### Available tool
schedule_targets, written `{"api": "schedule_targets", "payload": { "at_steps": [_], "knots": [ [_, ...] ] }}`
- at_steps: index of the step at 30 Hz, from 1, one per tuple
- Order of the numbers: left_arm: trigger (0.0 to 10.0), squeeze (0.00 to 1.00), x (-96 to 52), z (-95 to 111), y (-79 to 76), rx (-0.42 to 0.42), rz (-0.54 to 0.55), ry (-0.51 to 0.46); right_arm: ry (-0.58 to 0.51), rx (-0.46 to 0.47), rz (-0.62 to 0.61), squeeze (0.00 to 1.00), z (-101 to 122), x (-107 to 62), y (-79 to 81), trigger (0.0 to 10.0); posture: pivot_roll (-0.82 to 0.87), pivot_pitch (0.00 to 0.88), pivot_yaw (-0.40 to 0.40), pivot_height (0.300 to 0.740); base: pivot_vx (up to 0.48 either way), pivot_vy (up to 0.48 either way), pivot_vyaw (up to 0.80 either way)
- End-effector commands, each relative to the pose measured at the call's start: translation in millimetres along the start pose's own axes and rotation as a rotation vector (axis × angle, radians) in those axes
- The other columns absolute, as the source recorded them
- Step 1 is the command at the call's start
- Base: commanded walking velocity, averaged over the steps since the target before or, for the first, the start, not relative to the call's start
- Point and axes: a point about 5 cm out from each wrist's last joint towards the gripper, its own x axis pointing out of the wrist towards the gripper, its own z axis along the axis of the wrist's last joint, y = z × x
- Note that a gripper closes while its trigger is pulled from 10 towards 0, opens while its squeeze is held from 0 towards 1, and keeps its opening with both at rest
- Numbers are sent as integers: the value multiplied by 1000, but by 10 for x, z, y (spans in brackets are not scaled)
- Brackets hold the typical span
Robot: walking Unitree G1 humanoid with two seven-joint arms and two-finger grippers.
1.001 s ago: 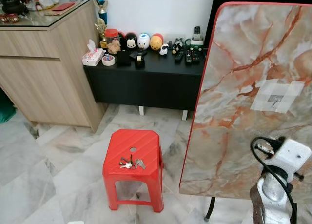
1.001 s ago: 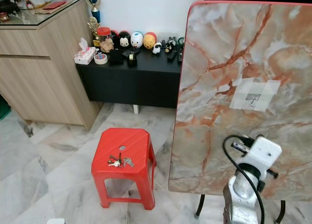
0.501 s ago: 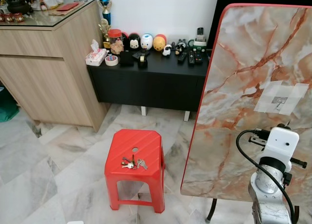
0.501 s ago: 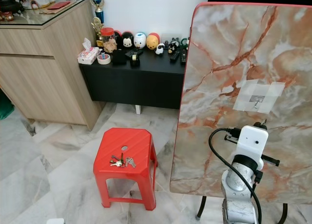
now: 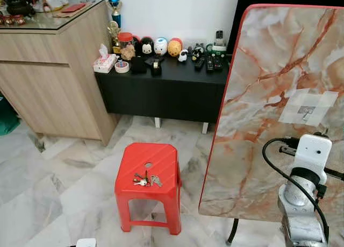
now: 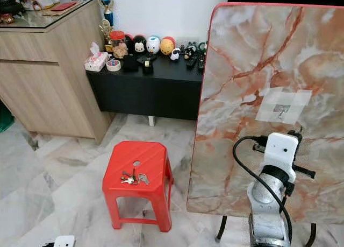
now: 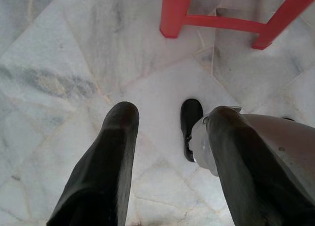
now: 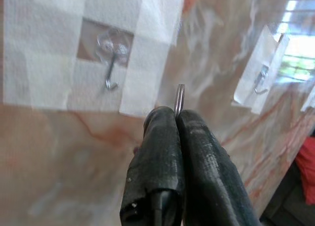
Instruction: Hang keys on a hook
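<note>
At centre frame in the right wrist view, the right gripper (image 8: 178,118) pinches a thin metal key ring (image 8: 180,99), just right of and below the taped hook (image 8: 111,71). The ring looks stiff, light and slippery, best held at its edge. More keys (image 5: 145,180) lie on the red stool (image 5: 161,159), lower centre. The left gripper (image 7: 170,132) hangs spread above the floor.

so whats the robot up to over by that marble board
The right gripper is raised in front of the upright marble-patterned board, shut on a thin metal ring, close to the taped-on hook but not on it yet. A bunch of keys lies on the red stool. The left gripper hangs open over the floor.
</note>
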Motion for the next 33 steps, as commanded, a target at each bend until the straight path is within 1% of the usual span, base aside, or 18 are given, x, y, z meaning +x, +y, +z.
{"api": "schedule_targets", "payload": {
  "at_steps": [1, 3, 8, 12, 13, 20, 22, 24, 33],
  "knots": [
    [10000, 0, -20, -61, 51, 3, 10, 24, -9, -17, -8, 0, 27, 36, 4, 10000, 19, 0, -43, 740, 0, 0, 0],
    [10000, 0, -37, -77, 136, -2, 21, 27, -26, -43, 7, 0, 53, 49, 38, 10000, 25, 0, -46, 740, 0, 0, 0],
    [10000, 0, -42, -80, 159, -3, 23, 28, -46, -76, 27, 0, 77, 50, 83, 10000, 23, 0, -45, 740, 0, 0, 0],
    [10000, 0, -24, -64, 74, -1, 11, 24, -51, -104, 39, 0, 77, 35, 111, 10000, 21, 0, -45, 740, 0, 0, 0],
    [10000, 0, -16, -64, 11, 1, 2, 25, -39, -125, 45, 0, 47, 15, 123, 10000, 23, 0, -46, 740, 0, 0, 0],
    [10000, 0, -12, -71, -44, 2, -5, 27, -34, -145, 44, 0, 27, -6, 130, 10000, 21, 0, -45, 740, 0, 0, 0],
    [10000, 0, -13, -75, -46, 2, -5, 29, -18, -180, 28, 0, 7, -1, 115, 10000, 21, 0, -47, 740, 0, 0, 0],
    [10000, 0, -15, -79, -36, 1, -4, 30, -17, -203, 15, 0, 0, 13, 99, 10000, 22, 0, -47, 740, 0, 0, 0],
    [10000, 0, -36, -109, 86, -7, 14, 46, 7, -227, 29, 0, -17, 48, 122, 10000, 22, 0, -49, 740, 0, 0, 0]
  ]
}}
